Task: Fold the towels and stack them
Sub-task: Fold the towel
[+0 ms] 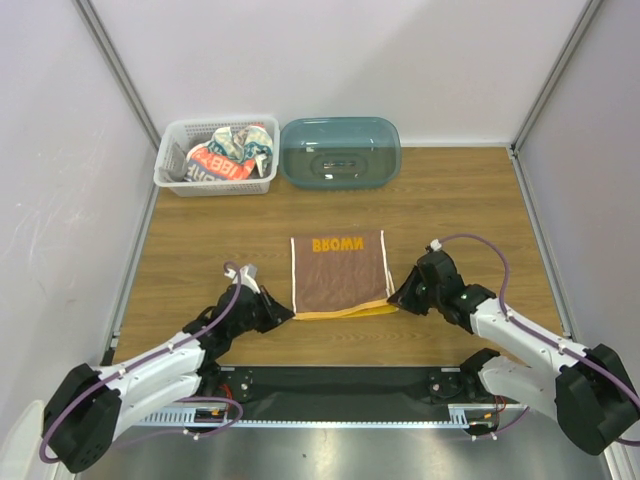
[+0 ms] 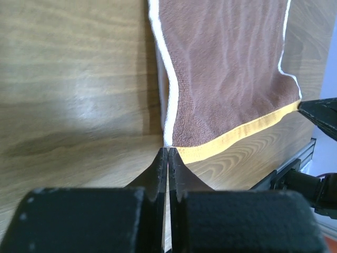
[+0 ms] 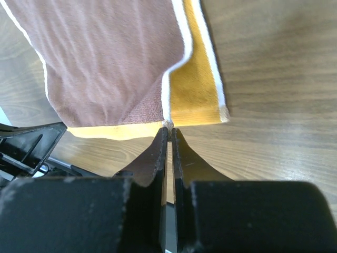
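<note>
A brown towel (image 1: pixel 338 275) with orange lettering lies flat in the middle of the table, its orange edge toward me and a folded layer showing at the near right corner. My left gripper (image 1: pixel 285 315) sits low at the near left corner, jaws shut on the white hem's tip (image 2: pixel 167 141). My right gripper (image 1: pixel 393 298) is at the near right corner, shut on a small bunch of hem (image 3: pixel 168 124). A crumpled white towel (image 1: pixel 225 160) with red and blue print lies in the basket. A grey towel cannot be made out.
The white lattice basket (image 1: pixel 168 183) stands at the back left. Beside it is a translucent teal tub (image 1: pixel 340 152). Grey walls close in both sides and the back. The black base rail (image 1: pixel 340 380) runs along the near edge.
</note>
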